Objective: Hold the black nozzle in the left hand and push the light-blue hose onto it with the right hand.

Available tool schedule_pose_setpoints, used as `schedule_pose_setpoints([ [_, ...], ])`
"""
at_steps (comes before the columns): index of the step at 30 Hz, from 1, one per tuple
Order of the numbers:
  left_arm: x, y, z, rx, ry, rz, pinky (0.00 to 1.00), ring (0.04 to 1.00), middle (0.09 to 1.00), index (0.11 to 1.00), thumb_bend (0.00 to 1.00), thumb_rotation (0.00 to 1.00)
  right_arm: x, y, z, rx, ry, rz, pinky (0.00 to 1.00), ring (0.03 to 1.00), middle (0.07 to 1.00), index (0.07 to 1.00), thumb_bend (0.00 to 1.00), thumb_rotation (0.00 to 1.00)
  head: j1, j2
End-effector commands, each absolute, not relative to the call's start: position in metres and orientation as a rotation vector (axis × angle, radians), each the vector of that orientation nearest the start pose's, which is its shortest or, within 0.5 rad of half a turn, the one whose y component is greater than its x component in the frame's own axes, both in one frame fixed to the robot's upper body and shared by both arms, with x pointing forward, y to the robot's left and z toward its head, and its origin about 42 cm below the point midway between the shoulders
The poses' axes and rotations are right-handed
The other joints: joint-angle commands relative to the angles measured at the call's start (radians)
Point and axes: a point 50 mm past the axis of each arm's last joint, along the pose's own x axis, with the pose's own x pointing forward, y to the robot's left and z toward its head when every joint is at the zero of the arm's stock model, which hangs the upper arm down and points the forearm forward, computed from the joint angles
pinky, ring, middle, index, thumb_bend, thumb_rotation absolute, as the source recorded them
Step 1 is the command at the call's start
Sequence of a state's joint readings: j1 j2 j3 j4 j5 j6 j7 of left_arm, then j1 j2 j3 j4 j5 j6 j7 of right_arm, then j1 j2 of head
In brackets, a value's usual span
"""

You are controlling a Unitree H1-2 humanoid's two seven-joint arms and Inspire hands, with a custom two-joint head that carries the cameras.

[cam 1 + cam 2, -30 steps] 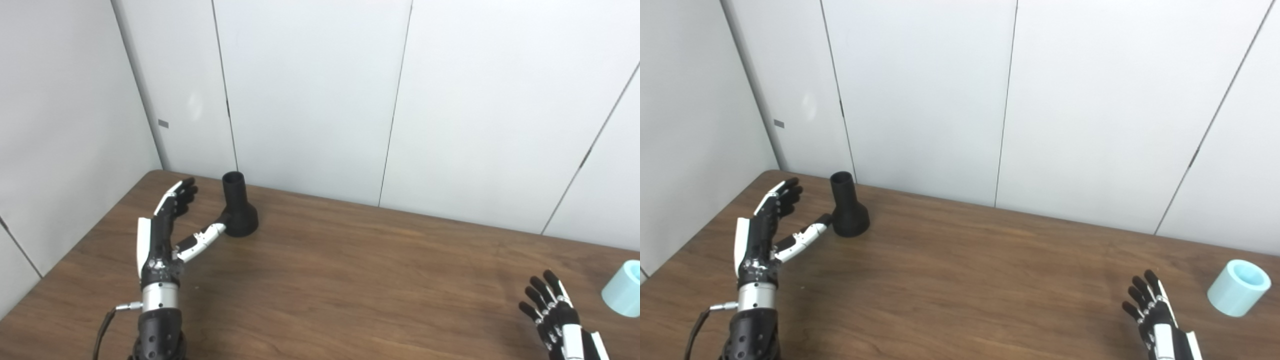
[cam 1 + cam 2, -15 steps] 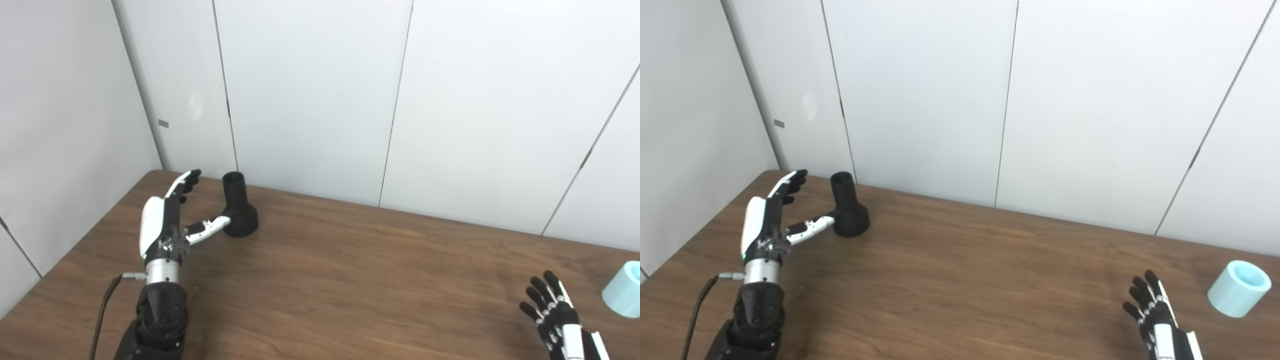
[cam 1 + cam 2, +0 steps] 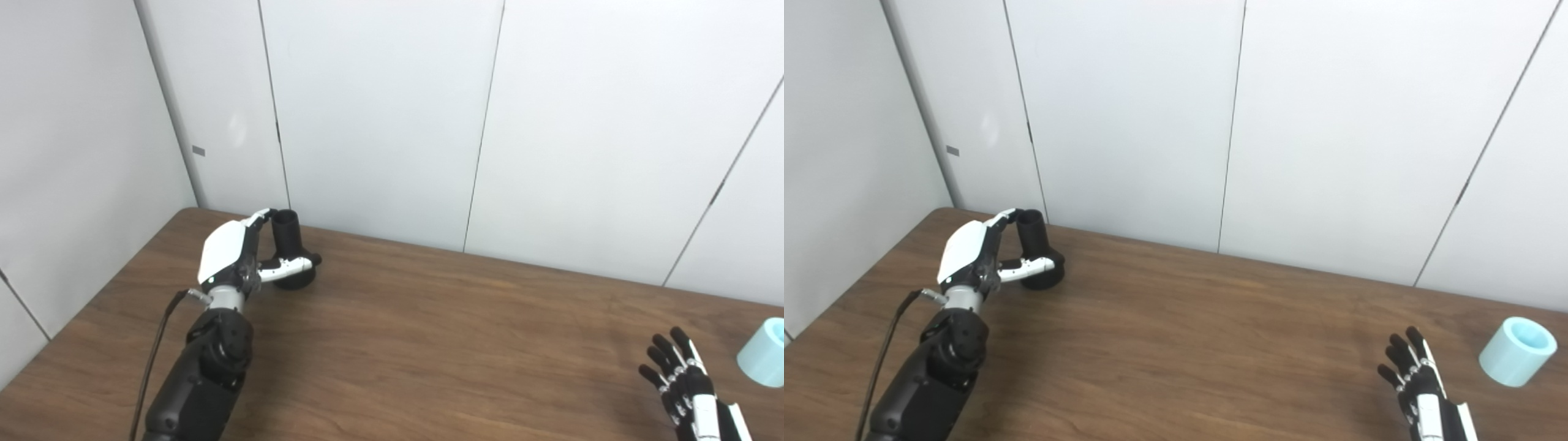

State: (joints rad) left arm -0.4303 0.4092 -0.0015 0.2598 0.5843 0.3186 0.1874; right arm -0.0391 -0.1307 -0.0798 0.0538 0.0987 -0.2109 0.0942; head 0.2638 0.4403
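The black nozzle [image 3: 285, 231] stands upright on its flared base at the far left of the wooden table [image 3: 429, 331], close to the wall. My left hand [image 3: 231, 257] has come up against its left side. The fingers reach the top of the neck and the thumb lies across the front of the base, still spread and not clamped. The light-blue hose piece [image 3: 1516, 352], a short wide tube, lies on the table at the far right. My right hand [image 3: 1415, 380] is open with its fingers up, near the front edge, left of the hose and apart from it.
White wall panels [image 3: 392, 122] rise right behind the table's far edge, just behind the nozzle. A black cable [image 3: 153, 343] hangs from my left wrist. Bare wood stretches between the two hands.
My left hand moved forward and right to the nozzle and turned palm inward, its thumb sweeping across the base front. The nozzle, hose and right hand stayed where they were.
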Motion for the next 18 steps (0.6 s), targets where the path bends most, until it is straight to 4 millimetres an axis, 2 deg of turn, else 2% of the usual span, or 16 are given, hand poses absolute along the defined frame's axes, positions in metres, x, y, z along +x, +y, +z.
schedule_pose_setpoints([
  [1,0.431,0.357,0.225,1.013,-0.010,0.460,1.00,0.927,0.888,0.873,1.00,0.54,0.257,-0.279,0.054,-0.046,-0.020,-0.001,0.86,0.926,0.922,0.970,0.49,1.00,0.001,0.002],
  [11,0.445,0.355,0.210,1.046,0.053,0.496,1.00,0.916,0.880,0.862,1.00,0.54,0.256,-0.277,0.053,-0.066,-0.034,-0.003,0.85,0.918,0.906,0.964,0.49,1.00,-0.012,-0.011],
  [18,0.450,0.346,0.210,1.064,0.087,0.423,1.00,0.934,0.891,0.870,0.98,0.53,0.258,-0.275,0.050,-0.082,-0.032,-0.004,0.85,0.903,0.901,0.961,0.47,1.00,-0.029,-0.021],
])
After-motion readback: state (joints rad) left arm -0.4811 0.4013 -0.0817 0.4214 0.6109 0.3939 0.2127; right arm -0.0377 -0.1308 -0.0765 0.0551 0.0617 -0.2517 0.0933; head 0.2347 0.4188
